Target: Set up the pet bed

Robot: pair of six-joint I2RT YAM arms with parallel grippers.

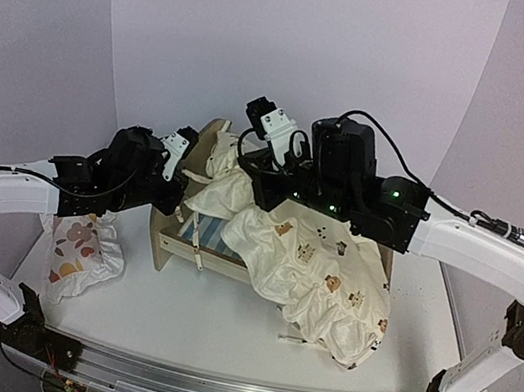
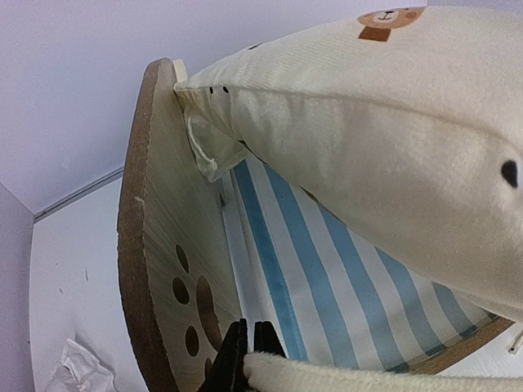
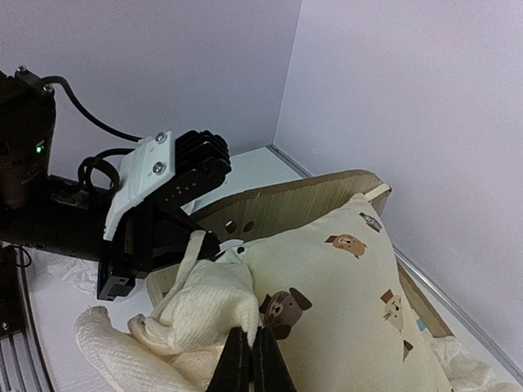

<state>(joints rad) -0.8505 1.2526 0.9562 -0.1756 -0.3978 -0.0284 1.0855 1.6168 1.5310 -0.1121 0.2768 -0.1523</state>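
Note:
The pet bed (image 1: 171,241) stands mid-table, a light-wood frame with a blue-and-white striped base (image 2: 327,278); its paw-print end board (image 2: 155,245) is close in the left wrist view. A cream animal-print cushion (image 1: 321,262) drapes over the bed and spills over its front edge. It is lifted off the stripes at the headboard (image 3: 302,204) end. My left gripper (image 1: 187,179) is empty next to a strip of the cushion's edge beside that board; its jaws (image 2: 248,359) are almost together. My right gripper (image 3: 252,347) is shut on a fold of the cushion's ruffle (image 3: 212,302), right next to the left gripper (image 3: 192,241).
A small white pillow (image 1: 80,250) with orange-brown prints lies on the table left of the bed, under the left arm. White walls close in behind and on both sides. The table's front rail (image 1: 207,390) runs between the arm bases.

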